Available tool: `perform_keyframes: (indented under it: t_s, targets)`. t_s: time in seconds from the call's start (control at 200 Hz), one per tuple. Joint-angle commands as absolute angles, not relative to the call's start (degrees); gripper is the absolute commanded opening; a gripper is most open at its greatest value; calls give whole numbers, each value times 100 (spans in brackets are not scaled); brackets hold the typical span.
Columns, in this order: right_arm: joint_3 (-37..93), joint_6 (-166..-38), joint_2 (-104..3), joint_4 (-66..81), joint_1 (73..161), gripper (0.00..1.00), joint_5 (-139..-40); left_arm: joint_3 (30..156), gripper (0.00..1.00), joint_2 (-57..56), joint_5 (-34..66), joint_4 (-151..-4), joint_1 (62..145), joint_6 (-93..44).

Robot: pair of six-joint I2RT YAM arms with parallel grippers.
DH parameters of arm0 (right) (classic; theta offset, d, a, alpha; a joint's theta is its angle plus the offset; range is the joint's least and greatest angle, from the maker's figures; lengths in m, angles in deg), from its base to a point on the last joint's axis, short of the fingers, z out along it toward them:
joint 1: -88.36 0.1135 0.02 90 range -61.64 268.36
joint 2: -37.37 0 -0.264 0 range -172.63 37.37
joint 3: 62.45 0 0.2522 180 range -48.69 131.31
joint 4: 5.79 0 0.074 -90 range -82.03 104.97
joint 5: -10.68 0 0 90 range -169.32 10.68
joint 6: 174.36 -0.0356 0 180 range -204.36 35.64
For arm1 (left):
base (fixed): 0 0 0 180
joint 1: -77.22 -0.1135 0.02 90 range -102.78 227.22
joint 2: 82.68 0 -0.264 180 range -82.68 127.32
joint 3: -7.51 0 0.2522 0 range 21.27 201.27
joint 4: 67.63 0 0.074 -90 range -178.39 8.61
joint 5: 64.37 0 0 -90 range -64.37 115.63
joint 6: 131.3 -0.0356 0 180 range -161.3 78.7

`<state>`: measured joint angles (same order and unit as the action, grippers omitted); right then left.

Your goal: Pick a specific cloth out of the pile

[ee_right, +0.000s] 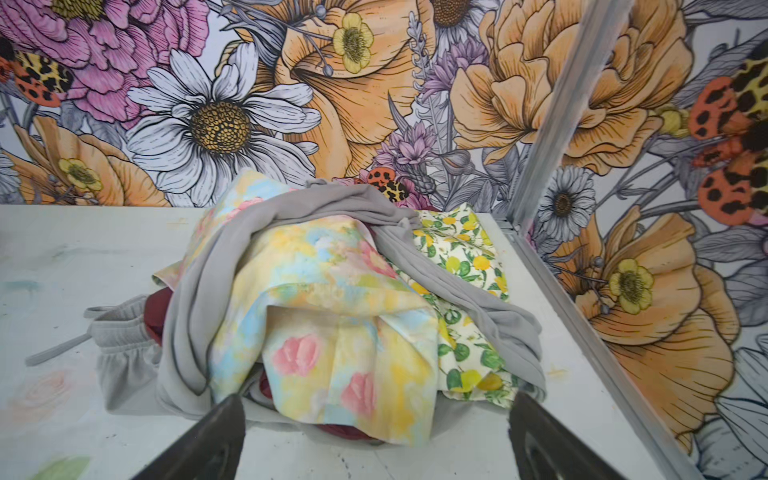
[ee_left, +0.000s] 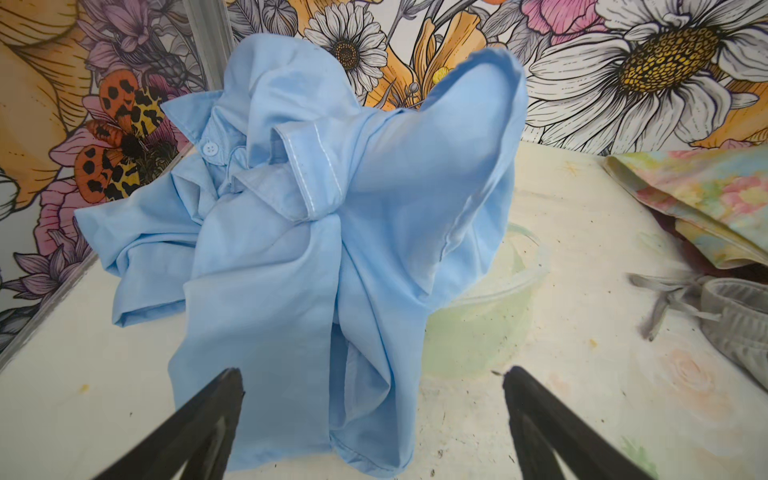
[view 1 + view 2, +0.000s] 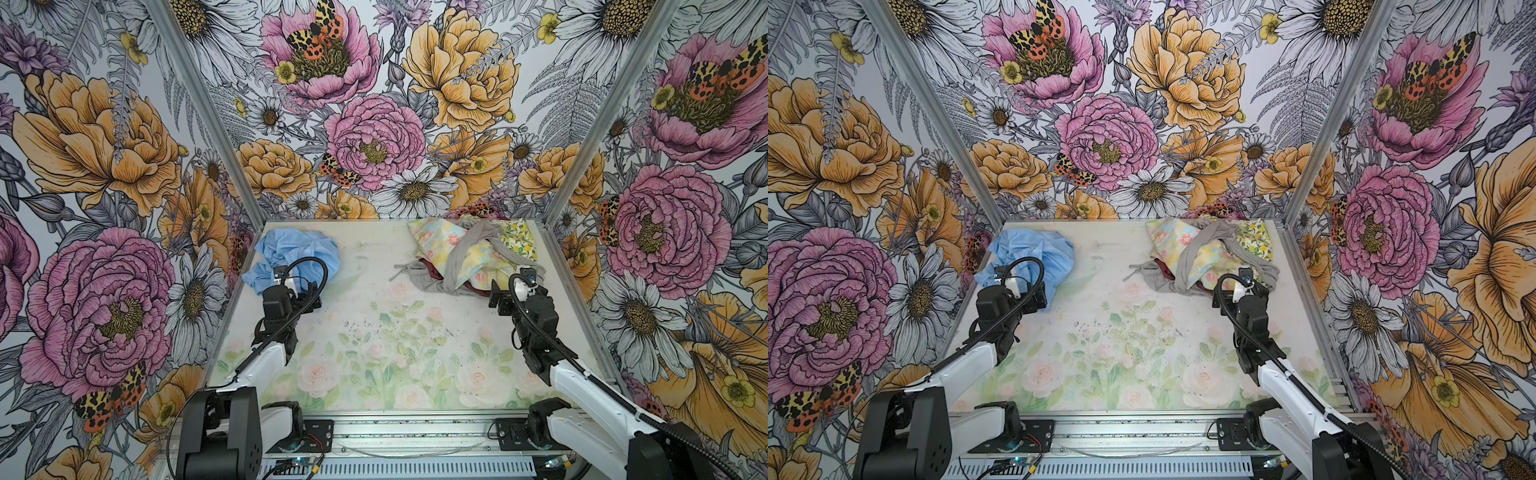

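Now, you have the cloth (image 3: pixel 293 249) lying alone at the far left corner of the table (image 3: pixel 374 332), well apart from the pile (image 3: pixel 469 253), which sits at the far right corner. Both top views show it as a crumpled light blue heap. In the left wrist view you can see its collar and one white button (image 2: pixel 211 148).

Your left gripper (image 2: pixel 372 374) hovers just in front of the cloth with the jaws spread wide. The near edge of the cloth runs between the two black fingers (image 2: pixel 199 428), but they hold nothing. Your right gripper (image 1: pixel 376 398) stands just before the pile, its jaws also wide apart and empty.

In the pile, a grey garment (image 1: pixel 216 291) drapes over the pastel floral fabric (image 1: pixel 332 332). The lemon-print piece (image 1: pixel 461 257) lies toward the side wall. A dark maroon piece (image 1: pixel 156 307) shows from underneath, and a grey piece with an elastic band (image 1: pixel 120 353) lies beside it on the table.
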<state>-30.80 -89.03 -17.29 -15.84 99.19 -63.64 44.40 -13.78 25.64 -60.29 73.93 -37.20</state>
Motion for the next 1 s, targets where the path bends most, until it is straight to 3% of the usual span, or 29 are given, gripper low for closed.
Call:
perform_keyframes:
  t_s: [0.0, 0.29, 0.39, 0.45, 0.545, 0.6, 0.64, 0.996]
  targets:
    - [-3152, -8752, -2006, -2735, 9488, 99, -6327, 4319, 99, -898, 2722, -4744, 7439, -3830]
    - [-3299, -9034, -4035, -4474, 8814, 99, -6638, 4261, 99, -379, 2414, -3738, 6860, -3309]
    - [-3458, -8996, -4835, -5576, 8787, 100, -6904, 3953, 99, 26, 2446, -2603, 6933, -3480]
    - [-3470, -8870, -5170, -5990, 8876, 99, -6865, 4119, 99, 6, 2506, -3077, 7191, -3784]
    - [-3189, -8880, -5041, -5226, 8880, 99, -6879, 4149, 99, 722, 2955, -2297, 7716, -4286]
    - [-2845, -8876, -5077, -4675, 8866, 100, -6969, 4413, 99, 464, 3343, -3286, 7788, -4237]
    - [-2543, -8944, -5082, -4038, 8784, 99, -7128, 4338, 99, 614, 3285, -2906, 7724, -4173]
    - [-2654, -8957, -5065, -4263, 8697, 99, -7326, 4297, 99, 601, 3373, -2798, 7750, -4174]
